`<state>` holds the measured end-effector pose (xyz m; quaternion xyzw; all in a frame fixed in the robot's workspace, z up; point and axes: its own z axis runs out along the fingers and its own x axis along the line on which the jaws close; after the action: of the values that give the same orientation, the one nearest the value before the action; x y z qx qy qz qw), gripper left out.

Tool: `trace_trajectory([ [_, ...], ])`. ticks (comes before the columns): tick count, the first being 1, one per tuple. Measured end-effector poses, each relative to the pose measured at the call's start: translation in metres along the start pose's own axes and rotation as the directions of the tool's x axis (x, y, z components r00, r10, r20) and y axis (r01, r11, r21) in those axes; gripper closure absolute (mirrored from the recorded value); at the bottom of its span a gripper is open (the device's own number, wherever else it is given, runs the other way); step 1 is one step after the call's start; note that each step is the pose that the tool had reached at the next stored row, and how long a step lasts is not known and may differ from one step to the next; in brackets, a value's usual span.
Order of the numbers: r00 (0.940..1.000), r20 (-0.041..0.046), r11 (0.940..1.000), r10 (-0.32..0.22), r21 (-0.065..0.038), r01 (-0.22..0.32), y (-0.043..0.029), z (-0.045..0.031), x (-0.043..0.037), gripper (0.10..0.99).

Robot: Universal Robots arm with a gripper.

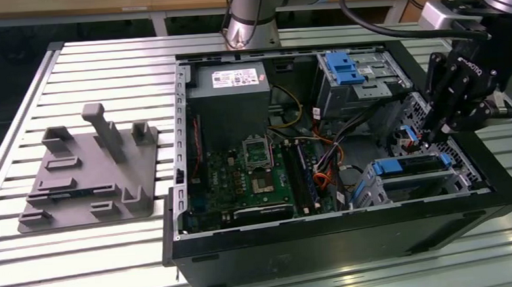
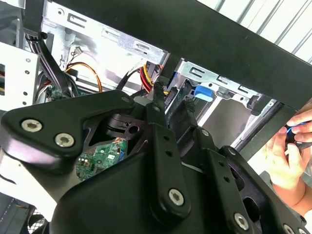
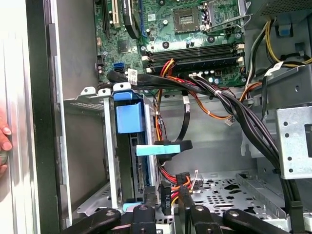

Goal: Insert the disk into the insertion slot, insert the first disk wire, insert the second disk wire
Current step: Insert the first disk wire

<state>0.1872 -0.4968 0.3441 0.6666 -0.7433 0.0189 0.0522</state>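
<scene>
Step in hand looks like the second wire. The disk [image 3: 138, 168] sits edge-on inside the insertion slot [image 3: 110, 161], blue bracket on top, so I judge step one done. The first disk wire [image 3: 158, 149] (pale blue plug, black lead) reads as seated against the disk's rear edge. My tool [image 3: 165, 191] hangs just behind that edge and, as far as I can judge, is part open around the second disk wire [image 3: 166, 197], a black plug with red and yellow leads, close beside the disk but not visibly home. This step calls for squaring that plug to the disk's socket just beside the pale blue one and keeping the loose bundle of leads out of the way. The exterior view gives the layout the wrist views lack: the open computer case [image 1: 331, 241] on the slatted counter [image 1: 113, 256], the tool [image 1: 439, 134] over the disk [image 1: 415, 165] at the exterior view's right, and a grey fixture [image 1: 82, 179] well apart. The second wrist view adds a person's hand [image 2: 285, 156] outside the case wall, near the tool [image 2: 174, 97].
</scene>
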Motion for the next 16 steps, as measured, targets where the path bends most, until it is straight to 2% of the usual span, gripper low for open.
trace_trajectory([
  [11, 1.0, 0.0001, 1.0, -0.001, 0.0, 0.001, -0.0001, 0.0024, -0.0003, 0.773],
  [13, 1.0, -0.0001, 1.0, -0.001, 0.0, 0.001, -0.0001, 0.0029, -0.0003, 0.902],
  [16, 1.0, -0.0019, 1.0, -0.001, 0.0, 0.001, -0.0001, 0.0033, -0.0003, 0.918],
])
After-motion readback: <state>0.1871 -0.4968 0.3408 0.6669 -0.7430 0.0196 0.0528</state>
